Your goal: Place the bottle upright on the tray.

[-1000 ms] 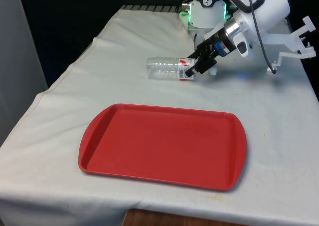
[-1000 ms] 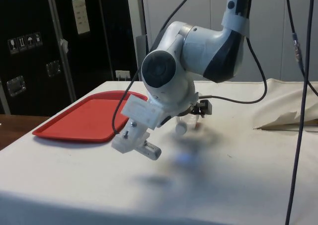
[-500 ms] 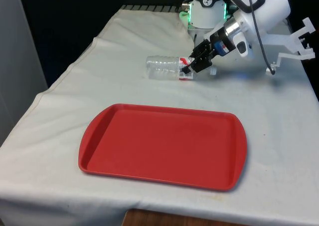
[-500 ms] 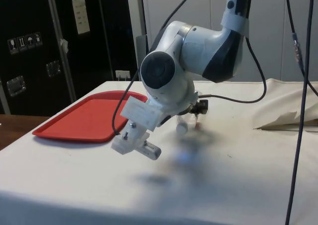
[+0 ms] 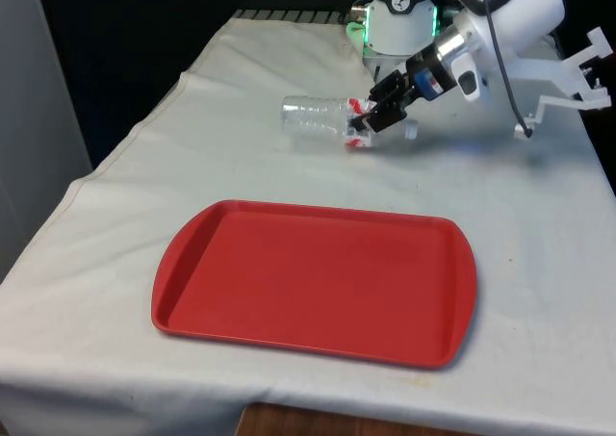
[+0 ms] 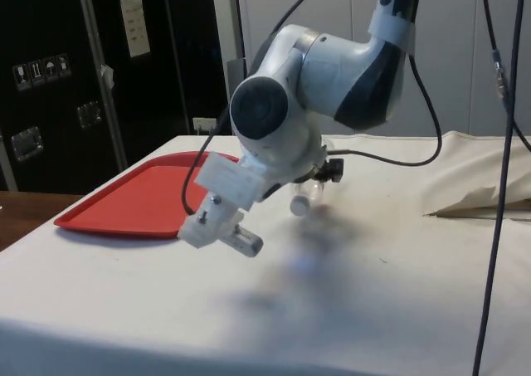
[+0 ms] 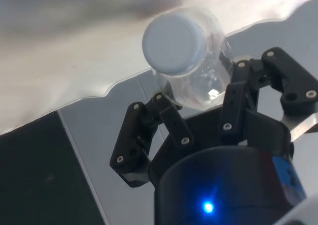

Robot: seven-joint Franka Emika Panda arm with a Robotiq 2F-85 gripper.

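Since a second ago your gripper [image 5: 371, 118] has risen slightly and carried the bottle [image 5: 320, 116] up with it, so the bottle now hangs just clear of the bench near the far edge, lying sideways. The jaws are clenched around its labelled end close to the cap [image 7: 172, 43]. The tray [image 5: 318, 280] sits well apart toward the near edge; you likely need to carry the bottle over and turn it upright.

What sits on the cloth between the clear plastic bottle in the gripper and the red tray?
Nothing: in the front view, bare white cloth separates the clear plastic bottle, held in the black gripper, from the red tray.
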